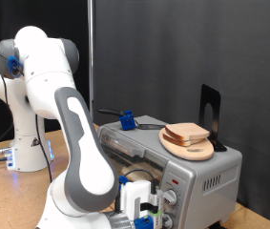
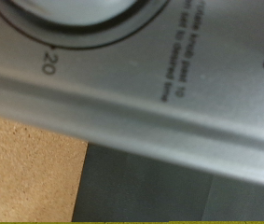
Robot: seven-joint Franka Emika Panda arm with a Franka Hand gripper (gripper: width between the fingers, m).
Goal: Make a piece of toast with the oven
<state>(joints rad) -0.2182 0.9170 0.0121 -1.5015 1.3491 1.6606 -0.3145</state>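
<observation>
Two slices of toast [image 1: 186, 132] lie stacked on a round light-wood board [image 1: 196, 150] on top of the oven [image 1: 211, 176], a silver box at the exterior view's lower right. My gripper [image 1: 152, 205] sits low in front of the oven's control panel, right by the knobs [image 1: 170, 198]. The wrist view is pressed close to that panel [image 2: 169, 112]: the edge of a dial knob [image 2: 66, 7] with the printed numbers 20 and 450 shows, but none of my fingers. My arm hides part of the oven's front.
A blue clip-like object [image 1: 127, 120] and a black upright stand [image 1: 209, 110] sit on the oven's top. The robot base [image 1: 25, 143] stands at the exterior view's left on the wooden table [image 1: 1, 196]. A black curtain hangs behind.
</observation>
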